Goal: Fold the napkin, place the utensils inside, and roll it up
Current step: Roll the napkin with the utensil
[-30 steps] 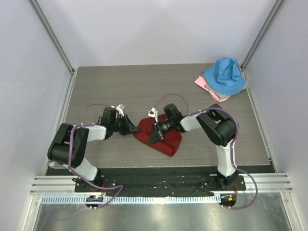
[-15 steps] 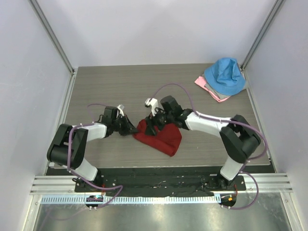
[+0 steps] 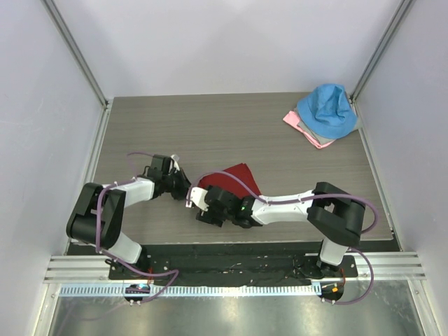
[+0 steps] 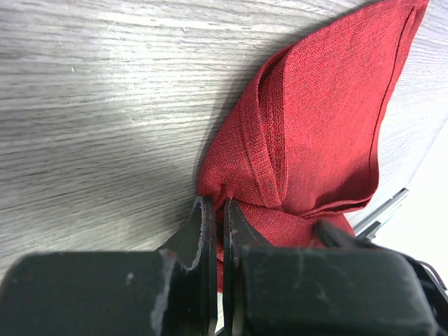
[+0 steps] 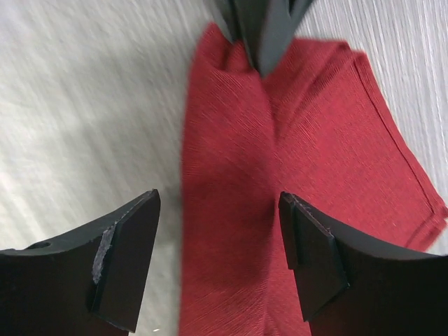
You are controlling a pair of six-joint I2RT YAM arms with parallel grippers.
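The dark red napkin (image 3: 236, 176) lies bunched and partly folded on the table's near middle. My left gripper (image 3: 185, 187) is shut on its left corner, the cloth pinched between the jaws (image 4: 215, 204) and fanning away from them (image 4: 315, 126). My right gripper (image 3: 208, 207) hovers open just over the napkin's near left part, its jaws wide apart (image 5: 218, 203) with only flat red cloth (image 5: 315, 140) under them. The left gripper's fingers (image 5: 259, 35) show at the top of the right wrist view. The utensils are out of view.
A bright blue cloth (image 3: 325, 105) sits on pale pink (image 3: 297, 120) and grey cloths at the back right corner. Side walls with metal posts hem in the wooden table (image 3: 175, 126). The right arm (image 3: 294, 204) stretches low along the near edge.
My right gripper has opened and let go of the napkin, then turned well round almost in place. The napkin still lies about where it did. The left gripper stays shut.
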